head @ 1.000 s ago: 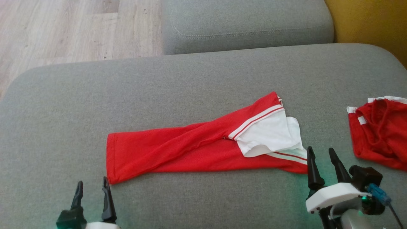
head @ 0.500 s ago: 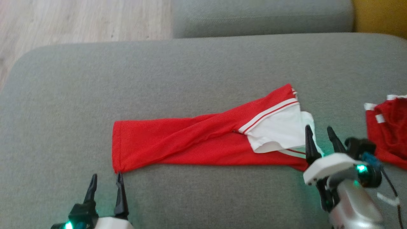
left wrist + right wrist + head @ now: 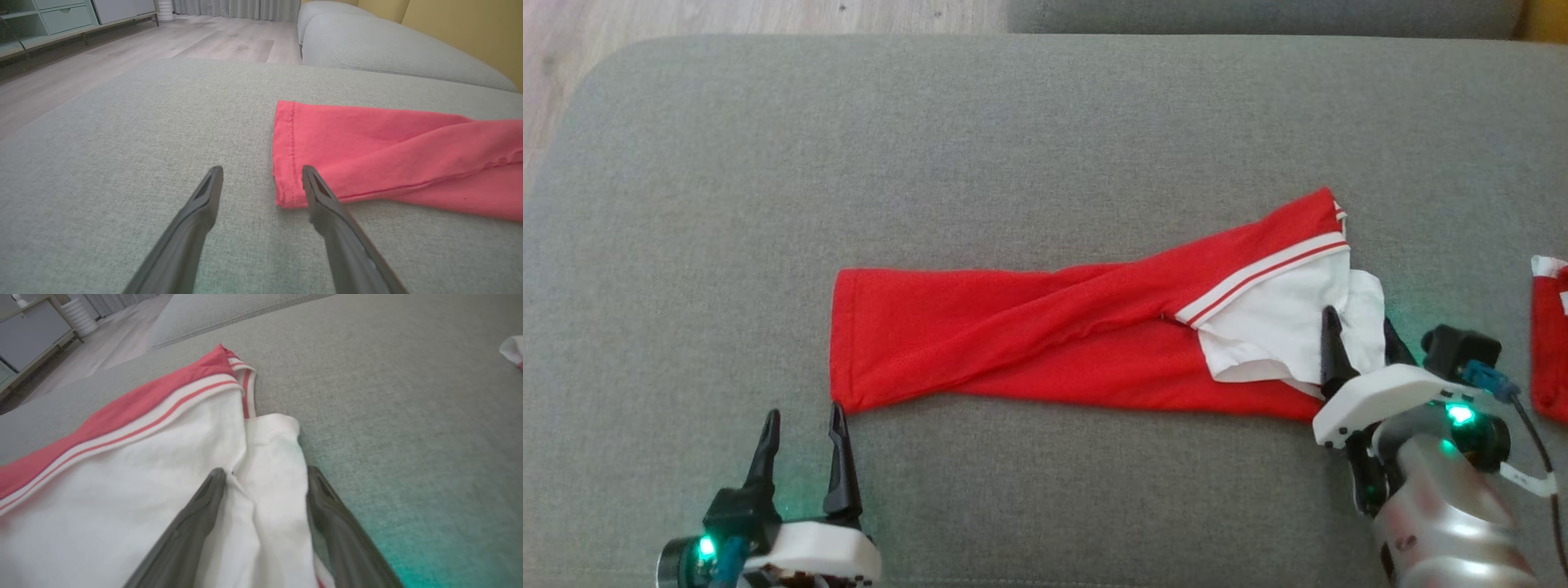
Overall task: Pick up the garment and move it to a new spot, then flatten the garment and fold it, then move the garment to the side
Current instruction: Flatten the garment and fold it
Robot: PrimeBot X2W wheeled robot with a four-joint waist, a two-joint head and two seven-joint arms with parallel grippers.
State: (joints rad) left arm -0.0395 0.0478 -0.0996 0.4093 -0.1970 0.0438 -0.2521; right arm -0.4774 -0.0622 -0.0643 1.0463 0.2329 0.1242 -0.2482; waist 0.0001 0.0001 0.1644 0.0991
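The garment (image 3: 1045,335) is red with a white, red-striped end, folded into a long band across the grey sofa seat (image 3: 1013,147). My left gripper (image 3: 802,425) stands open just below the garment's red left corner; in the left wrist view the left gripper (image 3: 261,173) has its right finger beside that hem (image 3: 286,163). My right gripper (image 3: 1356,331) is open at the white right end. In the right wrist view the right gripper (image 3: 265,473) has its fingers spread over a white fold (image 3: 265,457), lying on or just above it.
Another red and white garment (image 3: 1550,335) lies at the right edge of the seat. A second grey cushion (image 3: 388,45) sits behind, wooden floor (image 3: 143,41) to the left, and a yellow wall (image 3: 470,28) beyond.
The head camera has tilted down and shifted. My right gripper has come forward onto the white end of the garment. My left gripper has barely moved and is still open near the red corner.
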